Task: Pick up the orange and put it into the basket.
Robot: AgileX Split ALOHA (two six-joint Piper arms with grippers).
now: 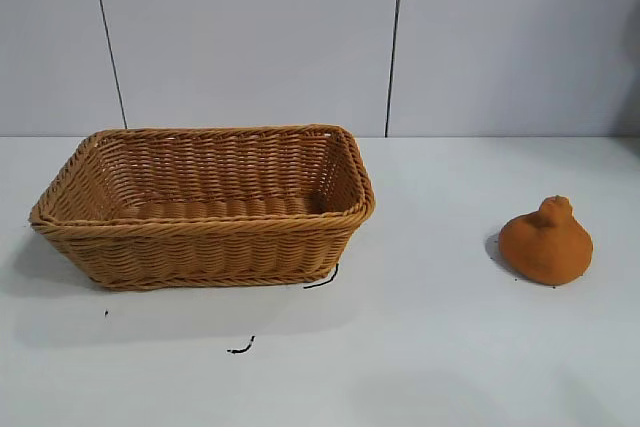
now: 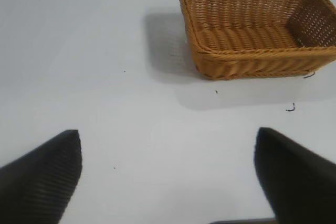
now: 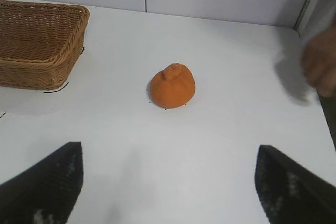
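The orange (image 1: 546, 242) sits on the white tabletop (image 1: 430, 347), knobby top up, well apart from the basket (image 1: 205, 209) — off toward the right arm's side in the exterior view. The basket holds nothing. The right tool (image 3: 168, 182) hangs above the tabletop, fingers spread wide and grasping nothing, with the orange ahead between them. The left tool (image 2: 168, 174) is likewise spread and released — the basket lies ahead of it. A blurred human hand (image 3: 319, 66) shows at the tabletop's edge in the right wrist view.

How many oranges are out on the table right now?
1. The orange sits on the table at the right arm's side, apart from the basket, which shows no fruit inside.
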